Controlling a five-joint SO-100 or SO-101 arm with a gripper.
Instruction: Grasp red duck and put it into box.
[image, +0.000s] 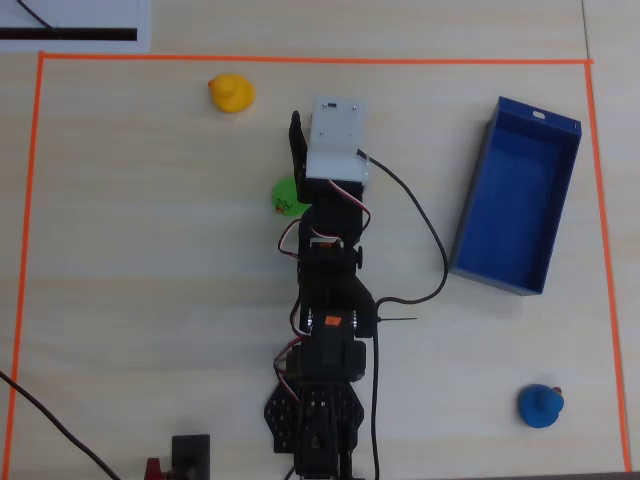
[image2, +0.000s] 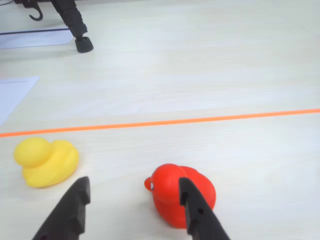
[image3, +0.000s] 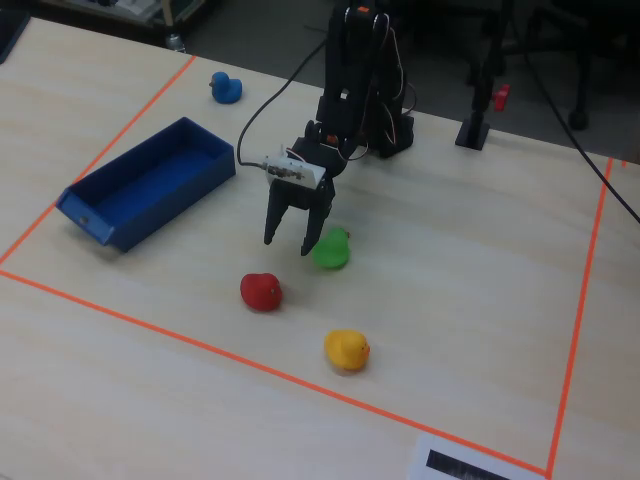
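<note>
Right now the gripper (image3: 291, 246) hangs above the table with its jaws spread wide and nothing between them. Just ahead of the fingertips sits the red duck (image3: 261, 291) — on the bare tabletop, apart from both fingers. In the wrist view the red duck (image2: 181, 194) is partly behind the right-hand finger (image2: 197, 212), with the yellow duck (image2: 45, 161) off to the left. A green duck (image3: 331, 249) sits just beside the claw, and the box (image3: 148, 183) lies well apart — empty.
</note>
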